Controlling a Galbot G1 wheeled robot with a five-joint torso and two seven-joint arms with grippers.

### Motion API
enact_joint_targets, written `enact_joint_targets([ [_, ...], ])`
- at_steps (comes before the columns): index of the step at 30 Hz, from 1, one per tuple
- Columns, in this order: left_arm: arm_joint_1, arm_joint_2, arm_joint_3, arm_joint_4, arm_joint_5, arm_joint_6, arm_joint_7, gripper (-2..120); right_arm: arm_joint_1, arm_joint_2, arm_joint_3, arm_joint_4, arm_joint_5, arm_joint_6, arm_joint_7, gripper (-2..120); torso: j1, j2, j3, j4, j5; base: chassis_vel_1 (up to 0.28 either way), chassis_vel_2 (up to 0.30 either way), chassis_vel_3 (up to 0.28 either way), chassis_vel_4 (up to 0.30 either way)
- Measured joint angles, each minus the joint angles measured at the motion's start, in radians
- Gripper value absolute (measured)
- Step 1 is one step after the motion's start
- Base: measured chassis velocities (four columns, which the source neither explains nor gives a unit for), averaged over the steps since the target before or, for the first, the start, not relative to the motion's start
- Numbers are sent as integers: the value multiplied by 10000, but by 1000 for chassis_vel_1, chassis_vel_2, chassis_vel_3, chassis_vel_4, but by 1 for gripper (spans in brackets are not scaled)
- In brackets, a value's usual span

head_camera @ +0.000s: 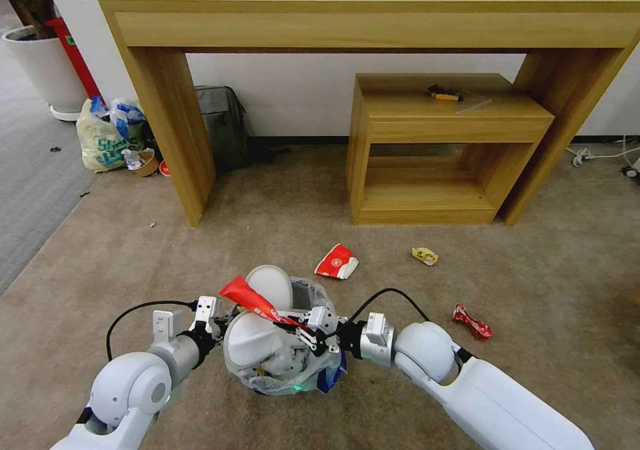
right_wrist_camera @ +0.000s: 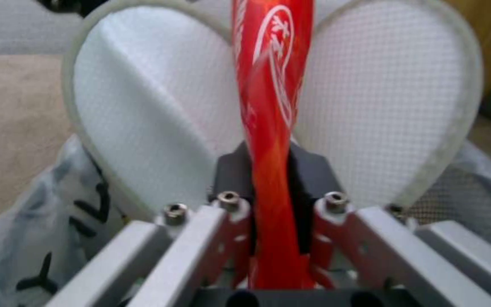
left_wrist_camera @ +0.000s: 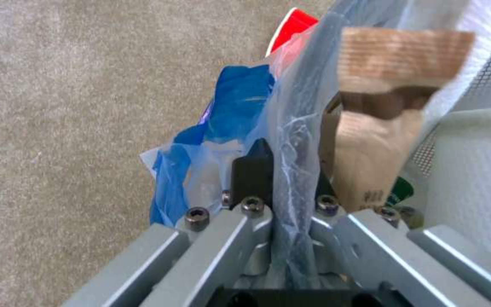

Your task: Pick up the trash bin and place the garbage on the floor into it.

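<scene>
Trash bin (head_camera: pixel 283 363) sits on the floor (head_camera: pixel 200 250) btwn both arms, left gripper (left_wrist_camera: pixel 282 179) pinching its bag liner. Right gripper (right_wrist_camera: pixel 271 170) is clamped on a red wrapper (head_camera: pixel 253 300) over the bin mouth, above the white slippers (head_camera: pixel 270 287). Wrapper's long axis runs slanted, free end pointing up and to robot's left. Risk: it's long and the bin's nearly full, so on release it could tip out over the rim; the thin liner might also slip.

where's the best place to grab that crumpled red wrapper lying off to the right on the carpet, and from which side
Probably across its narrow middle, from straight above. The crumpled red wrapper lies flat and elongated on the carpet, running diagonally, with open floor around it. Setting the fingers across its short width, at right angles to that diagonal, looks easiest; its flared ends seem wider and flimsier.
</scene>
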Motion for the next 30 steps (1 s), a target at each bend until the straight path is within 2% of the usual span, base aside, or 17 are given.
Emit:
enact_joint_targets([
  [2, -5, -2, -2, 2, 1, 0, 0, 0, 1, -4, 26, 88, 81, -7, 144, 24, 0, 0, 0, 0, 0, 0, 0, 0, 0],
  [3, -5, -2, -2, 2, 1, 0, 0, 0, 1, -4, 26, 88, 81, -7, 144, 24, 0, 0, 0, 0, 0, 0, 0, 0, 0],
  [5, 8, 8, -43, 2, 4, 0, 0, 0, -45, -46, 113, 216, 128, -14, 333, 34, 0, 0, 0, 0, 0, 0, 0, 0, 0],
  [6, 8, 8, -43, 2, 4, 0, 0, 0, -45, -46, 113, 216, 128, -14, 333, 34, 0, 0, 0, 0, 0, 0, 0, 0, 0],
  [9, 68, 15, -116, -6, 8, 0, 0, 0, -218, -141, 298, 435, 260, -61, 624, 47, 0, 0, -1, 0, 0, 0, 0, 0, 0],
  [10, 68, 15, -116, -6, 8, 0, 0, 0, -218, -141, 298, 435, 260, -61, 624, 47, 0, 0, -1, 0, 0, 0, 0, 0, 0],
  [12, 84, 9, -125, -62, 4, 0, 5, 0, -385, -205, 473, 525, 264, -76, 706, 61, 0, 0, 0, 0, 0, 0, 0, 0, 0],
  [13, 84, 9, -125, -62, 4, 0, 5, 0, -385, -205, 473, 525, 264, -76, 706, 61, 0, 0, 0, 0, 0, 0, 0, 0, 0],
  [15, 88, 2, -122, -96, 3, 0, 3, 0, -502, -223, 594, 583, 251, -64, 749, 71, 0, 0, 0, -1, 0, 0, 0, 0, 0],
  [16, 95, 1, -122, -107, 4, 0, 2, 0, -542, -227, 647, 602, 249, -58, 765, 72, -1, 0, 0, 0, 0, 0, 0, 0, 0],
  [17, 168, -3, -142, -157, 16, 0, 0, 0, -726, -246, 994, 812, 269, -41, 874, 86, 0, 0, 0, 0, 0, 0, 0, 0, 0],
  [18, 168, -3, -142, -157, 16, 0, 0, 0, -726, -246, 994, 812, 269, -41, 874, 86, 0, 0, 0, 0, 0, 0, 0, 0, 0],
  [19, 222, -12, -168, -196, 36, 0, -1, 0, -844, -264, 1293, 979, 378, -56, 964, 93, 0, 0, 0, 1, 1, 0, 0, 0, 0],
  [23, 297, -47, -210, -255, 83, 0, -1, 0, -1084, -337, 1885, 1377, 674, -166, 1284, 100, -1, 0, 0, 1, 0, 0, 0, 0, 0],
  [30, 424, -171, -322, -383, 225, 0, 0, 0, -1889, -209, 3038, 1720, 912, -509, 3022, 100, 0, 0, 0, 0, 1, 0, 0, 0, 0],
])
